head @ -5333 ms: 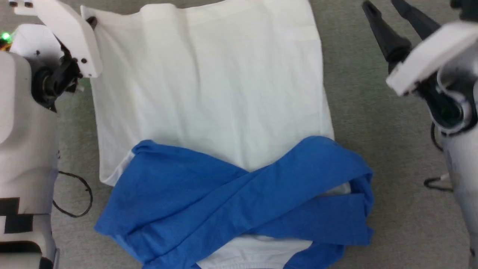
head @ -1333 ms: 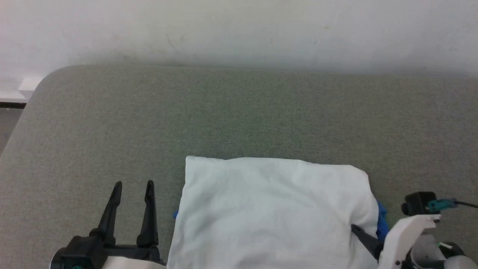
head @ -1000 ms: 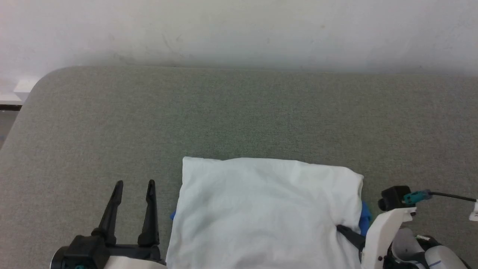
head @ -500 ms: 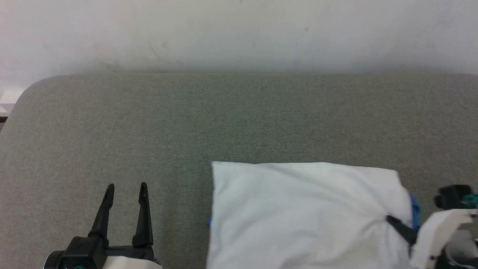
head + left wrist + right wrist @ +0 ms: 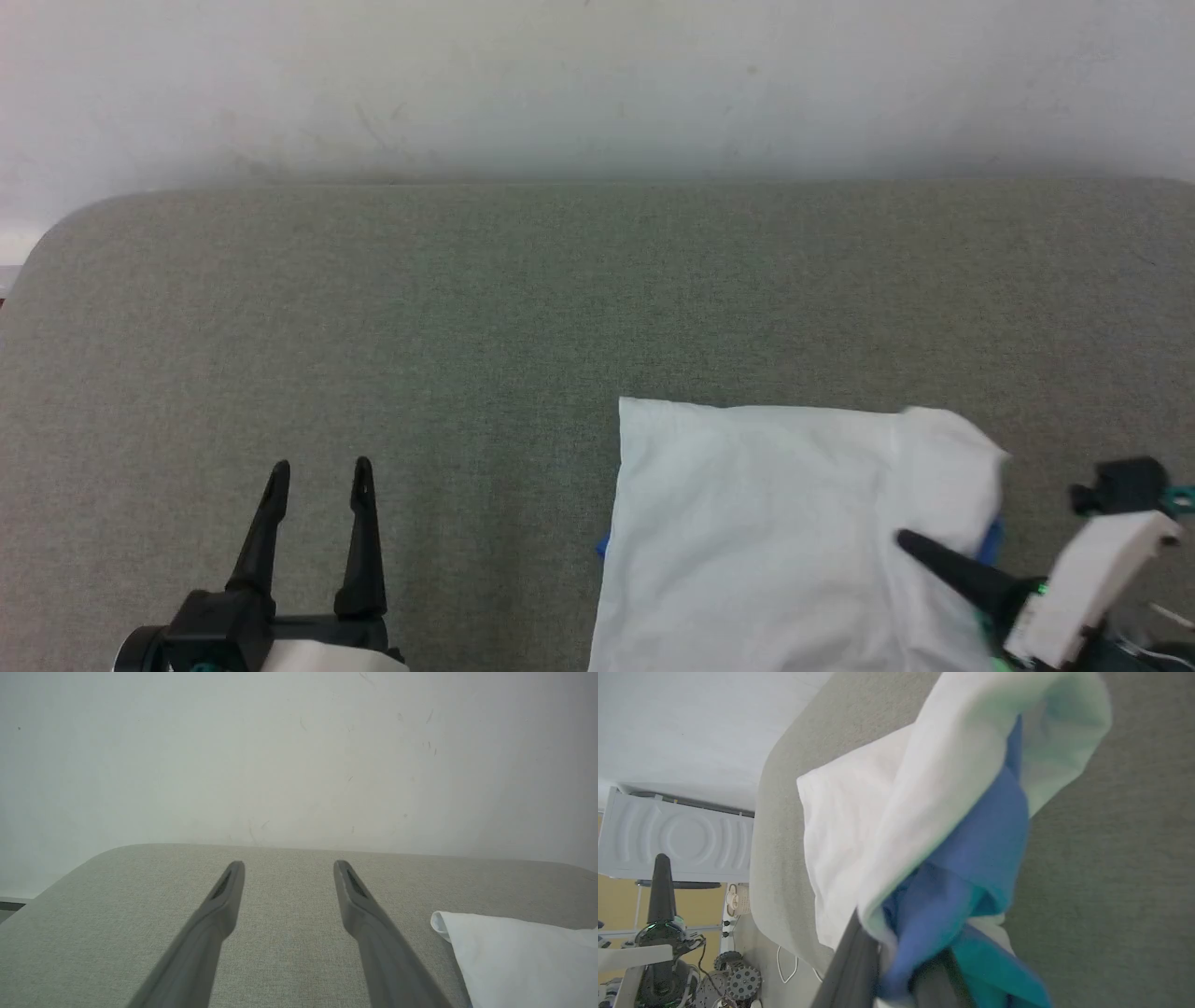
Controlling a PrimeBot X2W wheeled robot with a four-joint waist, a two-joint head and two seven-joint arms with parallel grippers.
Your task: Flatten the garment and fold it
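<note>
Two grippers: the right gripper (image 5: 920,551) is clamped on the garment (image 5: 766,541) at its right edge, white and blue layers pinched together; the left gripper (image 5: 320,464) is held wide and empty, garment lying apart to its right. A last crosswise fold is judged in hand; next, the pinched edge should be carried leftward, layers kept together.

Left gripper (image 5: 289,864) over grey pad (image 5: 107,914), fingers (image 5: 364,914) spread wide, pad visible between them. White garment (image 5: 518,961) corner on pad at lower right, near one finger. Scuffed white wall (image 5: 280,756) behind.
</note>
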